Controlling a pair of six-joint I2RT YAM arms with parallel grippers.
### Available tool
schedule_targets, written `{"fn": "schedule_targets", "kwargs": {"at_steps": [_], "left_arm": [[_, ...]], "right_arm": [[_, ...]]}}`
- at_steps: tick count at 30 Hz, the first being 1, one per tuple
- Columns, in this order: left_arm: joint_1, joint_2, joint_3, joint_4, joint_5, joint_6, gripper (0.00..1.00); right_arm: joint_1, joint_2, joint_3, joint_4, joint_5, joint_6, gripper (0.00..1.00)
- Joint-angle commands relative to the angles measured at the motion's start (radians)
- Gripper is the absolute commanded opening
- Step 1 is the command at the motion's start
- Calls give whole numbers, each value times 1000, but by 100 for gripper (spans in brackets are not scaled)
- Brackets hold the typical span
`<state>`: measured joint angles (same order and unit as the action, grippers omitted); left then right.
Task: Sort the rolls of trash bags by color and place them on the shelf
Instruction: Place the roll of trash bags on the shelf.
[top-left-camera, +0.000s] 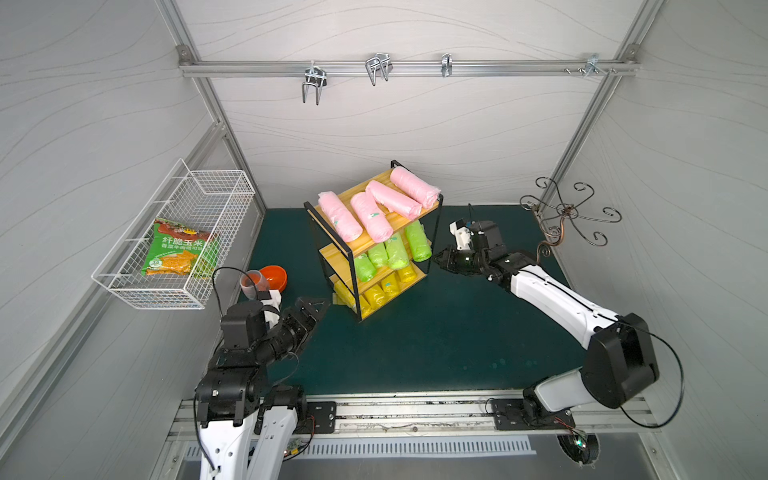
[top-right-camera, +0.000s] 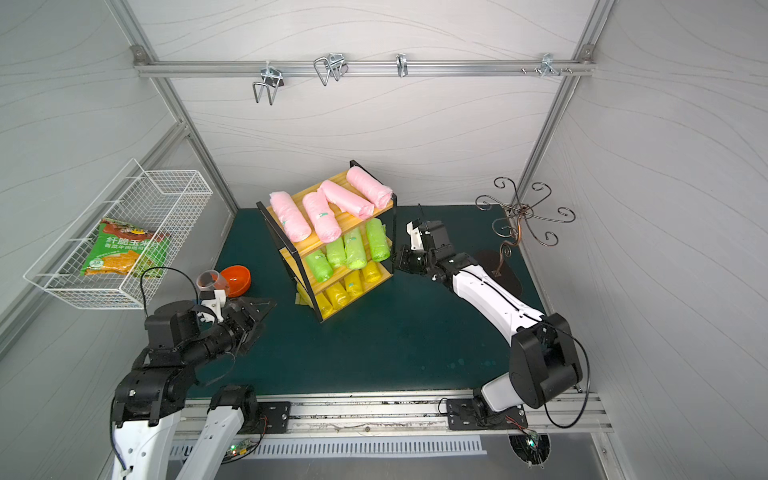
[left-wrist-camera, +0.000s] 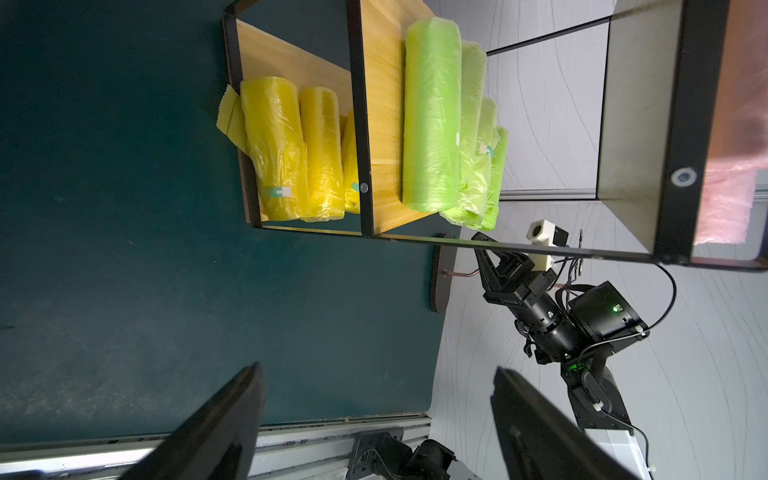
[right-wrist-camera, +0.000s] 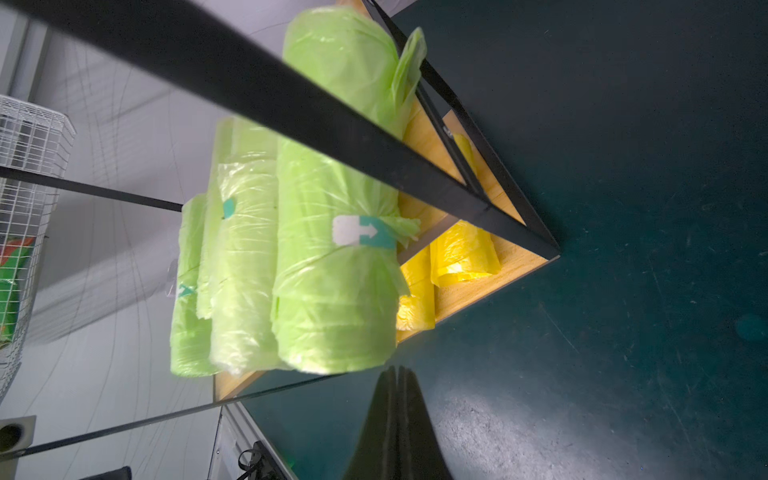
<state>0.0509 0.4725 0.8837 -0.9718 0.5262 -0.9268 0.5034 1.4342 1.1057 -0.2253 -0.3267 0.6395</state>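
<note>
While green rolls (top-left-camera: 395, 251) lie parallel across the shelf (top-left-camera: 345, 194), one pink roll (top-left-camera: 392, 199) slants.

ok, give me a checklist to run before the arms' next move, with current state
1. Four pink rolls on the top tier of the shelf: ok.
2. Four green rolls on the middle tier: ok.
3. All four yellow rolls on the bottom tier: cannot tell, the boards above hide part.
4. The yellow flap tucked inside the frame: not ok, it pokes out at the bottom tier's end.
5. The left gripper open, empty, apart from the shelf: ok.
6. The right gripper shut, empty; clear of the green rolls: cannot tell, very close.
</note>
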Motion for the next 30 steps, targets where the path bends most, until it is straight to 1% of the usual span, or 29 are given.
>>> {"fn": "schedule_targets", "kwargs": {"at_steps": [1, 8, 18, 22, 30], "left_arm": [[-5, -6, 0, 43, -11, 10, 90], [-5, -5, 0, 47, -9, 8, 90], [-5, 2, 3, 45, -8, 11, 90], [-6, 4, 0, 48, -11, 11, 90], [-8, 6, 6, 38, -17, 22, 90]], "right_arm": [[3, -50, -9, -53, -13, 2, 0], [23, -45, 3, -49, -46, 25, 0], [26, 48, 25, 54, -103, 98, 0], [24, 78, 49, 53, -83, 84, 0], [-12, 126, 109, 56, -85, 70, 0]]}}
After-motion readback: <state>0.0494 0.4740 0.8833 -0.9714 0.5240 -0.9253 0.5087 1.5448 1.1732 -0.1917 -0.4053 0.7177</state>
